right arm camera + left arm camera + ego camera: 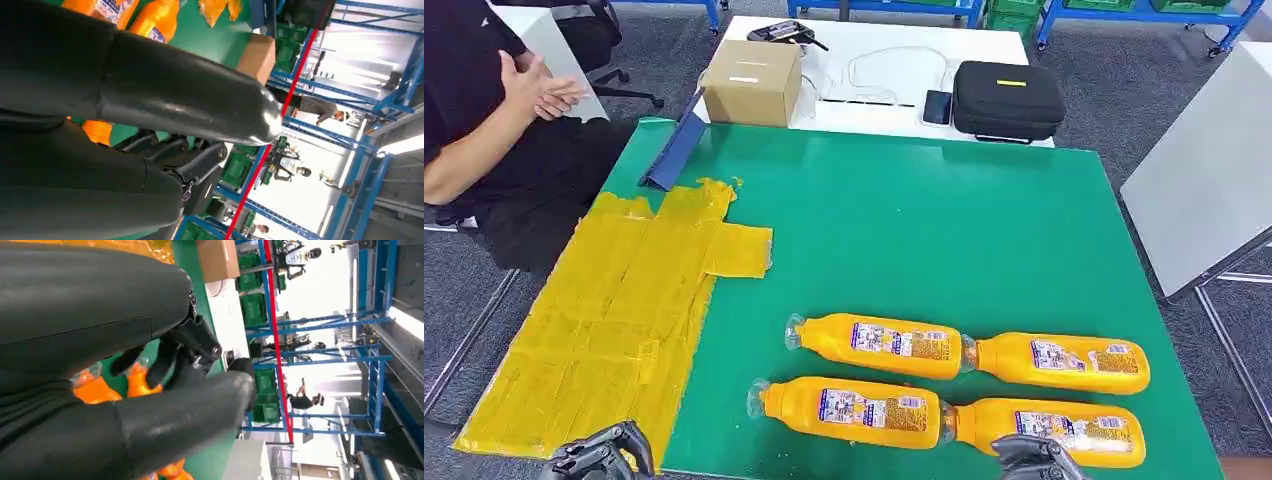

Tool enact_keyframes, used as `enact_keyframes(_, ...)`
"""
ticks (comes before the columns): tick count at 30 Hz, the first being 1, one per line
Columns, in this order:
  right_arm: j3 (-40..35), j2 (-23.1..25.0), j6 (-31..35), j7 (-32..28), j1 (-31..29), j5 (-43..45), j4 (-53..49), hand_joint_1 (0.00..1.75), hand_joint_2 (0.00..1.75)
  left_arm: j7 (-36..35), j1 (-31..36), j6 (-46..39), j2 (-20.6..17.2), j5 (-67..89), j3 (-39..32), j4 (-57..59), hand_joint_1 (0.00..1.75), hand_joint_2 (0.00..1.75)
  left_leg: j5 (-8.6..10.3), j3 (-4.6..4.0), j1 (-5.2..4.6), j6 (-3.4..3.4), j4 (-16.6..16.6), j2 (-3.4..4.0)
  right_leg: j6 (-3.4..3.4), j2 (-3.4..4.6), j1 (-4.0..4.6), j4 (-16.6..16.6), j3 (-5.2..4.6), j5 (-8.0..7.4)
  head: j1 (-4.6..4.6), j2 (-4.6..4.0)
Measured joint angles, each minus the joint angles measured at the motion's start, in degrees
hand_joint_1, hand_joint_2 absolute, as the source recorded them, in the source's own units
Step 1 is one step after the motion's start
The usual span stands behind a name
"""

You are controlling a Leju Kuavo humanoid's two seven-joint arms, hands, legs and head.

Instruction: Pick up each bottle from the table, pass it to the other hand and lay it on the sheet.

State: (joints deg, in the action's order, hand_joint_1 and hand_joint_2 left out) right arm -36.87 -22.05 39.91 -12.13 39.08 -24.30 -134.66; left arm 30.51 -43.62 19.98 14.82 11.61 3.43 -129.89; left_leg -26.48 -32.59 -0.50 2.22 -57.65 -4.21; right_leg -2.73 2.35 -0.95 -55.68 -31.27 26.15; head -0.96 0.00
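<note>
Several orange bottles lie on their sides on the green table [924, 230] in two rows near the front edge: back left [879, 346], back right [1064, 362], front left [854, 410] and front right [1064, 430]. The yellow sheet [614, 310] covers the table's left side. My left hand [599, 455] hangs at the front edge by the sheet's near corner, fingers apart and holding nothing. My right hand [1036, 458] sits at the front edge just before the front right bottle, also holding nothing. The left wrist view has my left hand [190, 355] above orange bottles [92, 387]. In the right wrist view, my right hand [175, 150] is near bottles [155, 20].
A person [484, 110] sits at the table's far left with hands together. A blue bar [676, 150] leans at the sheet's far end. Behind the green table, a white table carries a cardboard box [752, 82], a phone [937, 106] and a black case [1007, 98]. Another white table [1204, 170] stands right.
</note>
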Motion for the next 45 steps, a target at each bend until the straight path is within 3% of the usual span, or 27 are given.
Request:
enact_keyframes(26, -0.1, 0.0, 0.0, 2.0, 0.2, -1.0, -0.1, 0.0, 0.0, -0.3, 0.3, 3.0, 4.0, 1.8, -2.7, 1.8, 0.0, 0.0, -0.01, 0.07, -0.01, 0.01, 0.0, 0.0, 0.0, 0.0, 0.0, 0.0, 0.03, 0.0, -0.02, 0.0)
enact_keyframes(33, 1.5, -0.3, -1.0, 4.2, -0.1, -1.0, -0.1, 0.0, 0.0, -6.2, 1.3, 1.1, 4.3, -0.6, -4.4, 1.5, 0.0, 0.0, -0.01, 0.05, -0.01, 0.01, 0.0, 0.03, 0.0, 0.01, 0.0, 0.0, 0.07, 0.0, -0.02, 0.0)
enact_keyframes(37, 7.7, 0.8, -12.8, 2.2, -1.1, 1.1, 0.0, 0.0, 0.0, -9.6, 5.2, -0.6, 4.3, 0.8, -6.2, 0.3, 0.0, 0.0, 0.03, 0.15, -0.01, 0.01, 0.0, -0.06, 0.0, -0.05, 0.0, 0.0, 0.11, -0.01, -0.02, 0.0)
enact_keyframes(41, 21.7, 10.4, -33.9, -3.6, -4.5, 1.0, 2.4, 0.0, 0.0, -11.9, 11.4, -4.2, 4.1, 1.0, -7.0, 1.3, 0.0, 0.0, 0.05, 0.26, 0.02, -0.01, 0.0, -0.02, 0.0, -0.07, 0.06, 0.0, 0.27, -0.04, -0.07, 0.0)
enact_keyframes(45, 30.1, 16.6, -38.7, -5.2, -5.4, 0.8, 3.6, 0.0, 0.0, -11.9, 13.1, -5.5, 3.8, 1.0, -7.1, 2.0, 0.0, 0.0, 0.07, 0.24, 0.04, -0.03, 0.0, -0.02, 0.0, -0.06, 0.08, 0.0, 0.53, -0.05, -0.02, 0.0)
